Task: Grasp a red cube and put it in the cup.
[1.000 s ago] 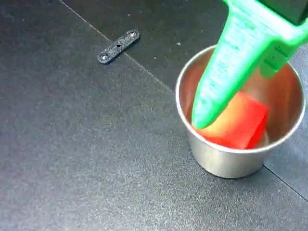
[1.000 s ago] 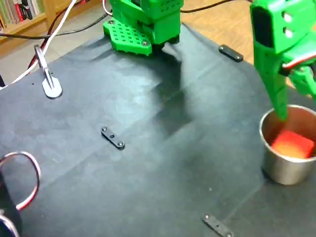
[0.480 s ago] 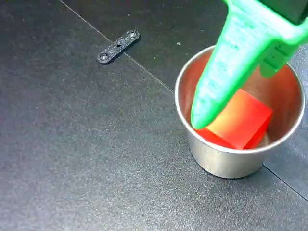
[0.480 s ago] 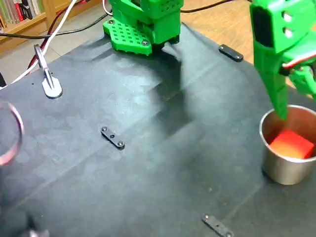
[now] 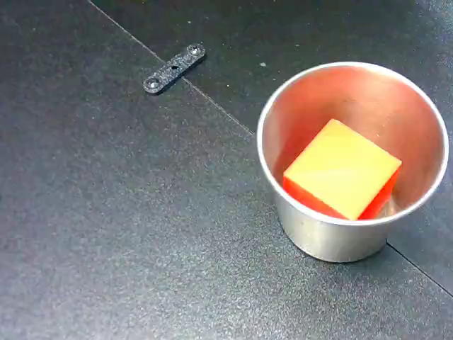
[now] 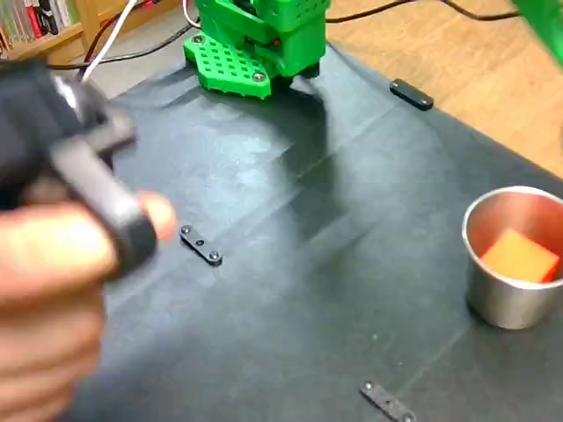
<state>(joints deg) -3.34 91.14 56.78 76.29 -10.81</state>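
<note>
The red cube (image 5: pixel 343 170) lies inside the cup (image 5: pixel 333 244), tilted, with its yellowish-orange top face up and a red side against the wall. Both fixed views show this; in the wider one the cube (image 6: pixel 521 257) sits in the silver cup (image 6: pixel 506 303) at the right edge of the black mat. Nothing touches either of them. No gripper fingers show in either view. Only a green sliver of the arm (image 6: pixel 547 22) crosses the top right corner, high above the cup.
A blurred hand (image 6: pixel 48 290) holding a dark object (image 6: pixel 97 189) fills the left of the wide view. The green arm base (image 6: pixel 255 44) stands at the back. Small black slotted plates (image 5: pixel 173 69) (image 6: pixel 201 245) (image 6: pixel 387 403) lie on the mat.
The green gripper that hung over the cup has lifted away and out of both views. The cube stays in the cup. A hand has come into the wide view from the left.
</note>
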